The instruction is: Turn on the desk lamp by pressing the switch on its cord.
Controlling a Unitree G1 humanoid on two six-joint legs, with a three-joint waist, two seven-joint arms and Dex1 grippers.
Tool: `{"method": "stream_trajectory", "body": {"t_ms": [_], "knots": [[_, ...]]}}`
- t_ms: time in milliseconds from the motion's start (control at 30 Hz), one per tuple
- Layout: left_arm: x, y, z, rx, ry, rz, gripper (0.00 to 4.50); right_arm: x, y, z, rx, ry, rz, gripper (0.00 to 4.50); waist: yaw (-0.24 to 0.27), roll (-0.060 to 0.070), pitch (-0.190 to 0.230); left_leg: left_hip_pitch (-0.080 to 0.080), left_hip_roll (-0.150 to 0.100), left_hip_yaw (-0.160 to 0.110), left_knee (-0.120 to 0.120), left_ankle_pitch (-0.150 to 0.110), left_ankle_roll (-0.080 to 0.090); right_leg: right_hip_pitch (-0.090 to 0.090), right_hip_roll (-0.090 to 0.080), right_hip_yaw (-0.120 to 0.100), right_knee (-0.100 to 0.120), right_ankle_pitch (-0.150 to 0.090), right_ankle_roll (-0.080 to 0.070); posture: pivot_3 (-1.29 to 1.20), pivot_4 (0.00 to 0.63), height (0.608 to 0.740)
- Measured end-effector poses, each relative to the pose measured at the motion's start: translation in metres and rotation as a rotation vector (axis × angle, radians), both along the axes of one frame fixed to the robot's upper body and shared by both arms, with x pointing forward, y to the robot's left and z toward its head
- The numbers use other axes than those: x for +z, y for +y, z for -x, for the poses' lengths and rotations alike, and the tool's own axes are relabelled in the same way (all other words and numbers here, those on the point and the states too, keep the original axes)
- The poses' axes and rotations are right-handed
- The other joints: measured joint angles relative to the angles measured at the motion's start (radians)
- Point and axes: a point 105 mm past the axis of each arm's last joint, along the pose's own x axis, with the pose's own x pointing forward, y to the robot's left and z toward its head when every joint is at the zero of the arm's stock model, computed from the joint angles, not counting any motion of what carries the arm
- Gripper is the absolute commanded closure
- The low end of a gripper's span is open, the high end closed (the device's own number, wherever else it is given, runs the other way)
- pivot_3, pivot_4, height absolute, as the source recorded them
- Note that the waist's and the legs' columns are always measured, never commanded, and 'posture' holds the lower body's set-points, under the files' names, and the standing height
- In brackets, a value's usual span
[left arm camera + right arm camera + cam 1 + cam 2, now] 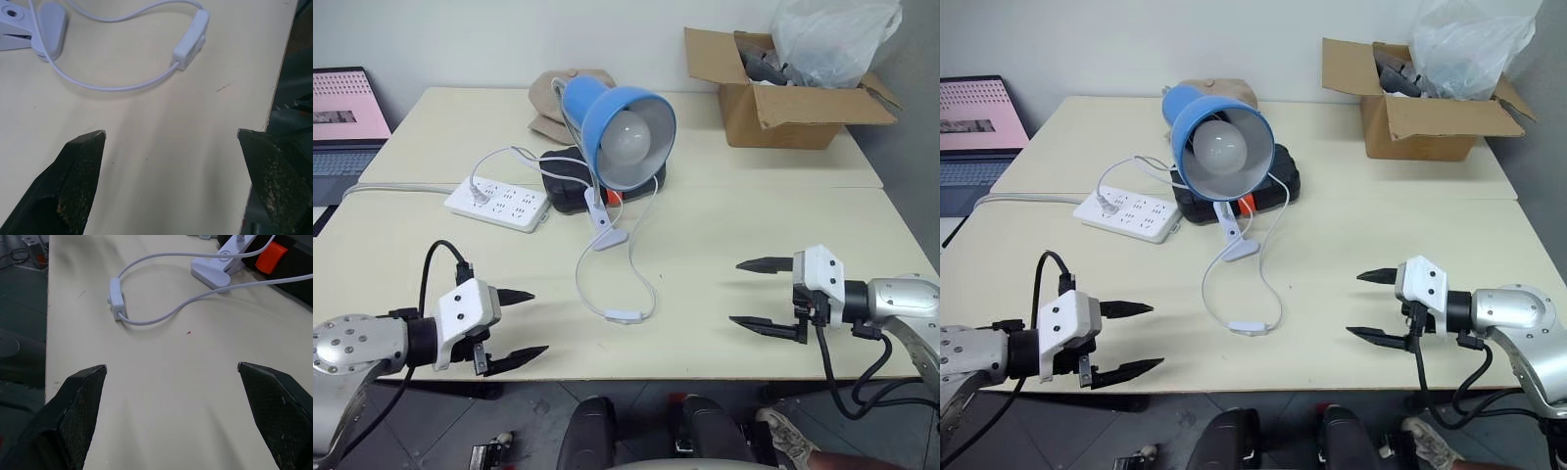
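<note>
One cardboard box (781, 103) seen at table (744, 225) far right corner, plastic bag (832, 39) held inside. Left gripper (521, 324), right gripper (759, 294) spread wide, empty.

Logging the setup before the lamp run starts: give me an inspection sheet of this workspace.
Surface: cream table, two tops butted together.
Job's things: desk lamp unlit, clip base on the table; switch lies near the front edge, between the arms.
Clutter: black case behind the lamp; cardboard box with a plastic bag.
Grippers: left gripper and right gripper open, holding nothing, apart from the switch.
Cables: cord loops to the power strip.
Surroundings: laptop far left.
</note>
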Motion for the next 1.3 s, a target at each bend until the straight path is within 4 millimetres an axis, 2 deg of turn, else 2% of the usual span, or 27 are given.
{"method": "stream_trajectory", "body": {"t_ms": [233, 400, 533, 633, 700, 767, 867, 1067, 1300], "knots": [[-0.006, -0.003, 0.001, -0.012, -0.022, -0.008, 0.01, -0.006, 0.003, -0.001, -0.005, -0.001, -0.005, 0.0, 0.0, 0.0, 0.0, 0.0, 0.0, 0.0, 0.0, 0.0, 0.0, 0.0, 0.0, 0.0, 0.001, 0.0, 0.001, 0.0, 0.15, 0.74], [-0.011, 0.003, -0.003, -0.012, -0.041, -0.043, 0.01, -0.006, 0.003, -0.002, -0.013, -0.005, -0.009, 0.0, 0.0, 0.0, 0.0, 0.0, 0.0, 0.0, 0.0, 0.0, 0.0, 0.0, 0.0, 0.0, 0.001, 0.0, 0.0, 0.0, 0.15, 0.74], [0.0, 0.002, -0.015, -0.045, -0.05, 0.019, 0.01, -0.005, 0.005, -0.003, -0.027, -0.003, -0.016, 0.0, 0.001, 0.0, 0.0, 0.0, 0.0, 0.0, 0.0, 0.0, 0.0, 0.0, 0.0, 0.0, 0.001, 0.0, 0.0, 0.0, 0.15, 0.74], [-0.002, -0.001, -0.021, -0.083, -0.059, 0.023, 0.01, -0.005, 0.009, -0.002, -0.03, 0.001, -0.022, 0.0, 0.001, 0.0, 0.0, 0.0, 0.0, 0.0, 0.0, 0.0, 0.0, 0.0, 0.0, 0.0, 0.001, 0.002, 0.004, 0.0, 0.15, 0.74], [-0.007, -0.005, -0.024, -0.116, -0.068, 0.01, 0.01, -0.005, 0.012, -0.001, -0.031, 0.002, -0.024, 0.0, 0.001, 0.0, 0.0, -0.001, 0.0, 0.0, 0.0, 0.0, 0.0, 0.0, 0.0, 0.0, 0.001, 0.002, 0.004, 0.0, 0.15, 0.74], [-0.024, -0.01, -0.034, -0.17, -0.086, -0.057, 0.01, -0.005, 0.017, -0.001, -0.055, 0.011, -0.032, 0.0, 0.003, 0.0, 0.0, -0.001, 0.0, 0.0, 0.0, 0.0, 0.0, -0.001, 0.001, 0.0, 0.001, 0.002, 0.004, 0.0, 0.15, 0.74], [-0.035, -0.017, -0.038, -0.218, -0.06, -0.052, 0.01, -0.007, 0.019, 0.0, -0.071, 0.026, -0.026, 0.0, 0.004, 0.0, 0.0, -0.001, 0.0, 0.0, 0.0, 0.0, 0.0, -0.001, 0.001, 0.0, 0.002, 0.002, 0.004, 0.0, 0.15, 0.74], [-0.034, -0.046, -0.058, -0.314, -0.072, 0.003, 0.01, -0.01, 0.029, 0.005, -0.091, 0.06, -0.004, 0.0, 0.003, -0.001, -0.001, -0.002, 0.0, 0.0, 0.002, 0.0, 0.0, 0.0, 0.001, 0.0, 0.002, 0.003, 0.005, 0.0, 0.15, 0.74], [-0.039, -0.064, -0.062, -0.388, -0.008, 0.026, 0.01, -0.012, 0.032, 0.014, -0.112, 0.083, 0.002, 0.0, 0.0, -0.001, -0.001, -0.002, 0.0, -0.001, 0.003, 0.0, 0.0, 0.0, 0.002, 0.0, 0.003, 0.003, 0.006, 0.0, 0.15, 0.74]]}}
